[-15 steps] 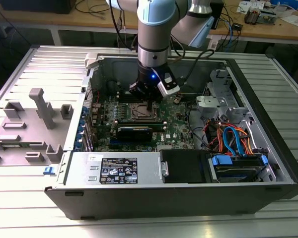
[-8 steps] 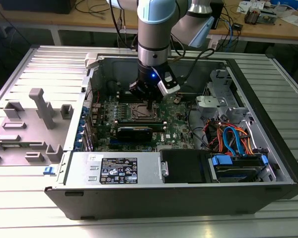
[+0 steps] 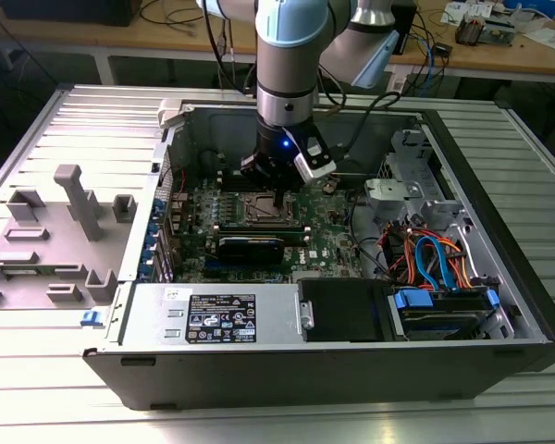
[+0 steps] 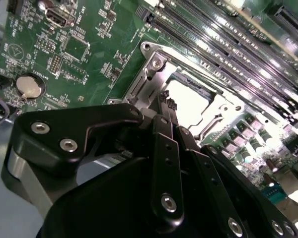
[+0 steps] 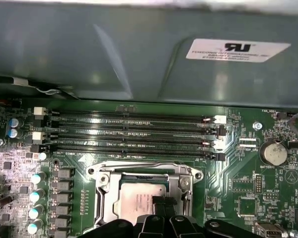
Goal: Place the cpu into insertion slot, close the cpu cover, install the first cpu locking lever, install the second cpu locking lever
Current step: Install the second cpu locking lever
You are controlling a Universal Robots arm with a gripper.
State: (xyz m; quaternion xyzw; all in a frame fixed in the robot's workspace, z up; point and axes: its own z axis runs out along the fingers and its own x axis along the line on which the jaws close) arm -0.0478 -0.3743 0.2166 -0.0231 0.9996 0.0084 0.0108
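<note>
- The black jaws of the robot arm (image 4: 165, 106) hang low over the socket, their tips drawn close together; in the second wrist view they seem to pinch something small at the socket's edge, but I cannot tell whether it is a lever or nothing at all.
- Directly beneath, the small flat square cpu with its silver-grey metal top (image 5: 141, 203) already lies in the insertion slot, a square socket with a silvery metal rim (image 5: 100, 174) set in the green circuit board (image 5: 248, 191); so the first step looks done.
- The cpu cover, a thin silvery metal frame plate with a square window (image 5: 186, 184), appears to lie flat around the chip, with the chip's top showing through its window. I judge it closed, or very nearly.
- Whether either locking lever is seated I cannot make out; by the jaws' position at the socket's edge, the work seems to stand at the lever stage, with at least one lever left to install.
- Just beyond the socket run the long black memory slots (image 5: 134, 134), and a round silver coin battery (image 5: 274, 152) sits further off on the board.
- In the exterior view the grey arm (image 3: 285, 83) reaches down into the open black computer case (image 3: 287, 375), which lies on a ribbed metal tabletop (image 3: 37, 398).
</note>
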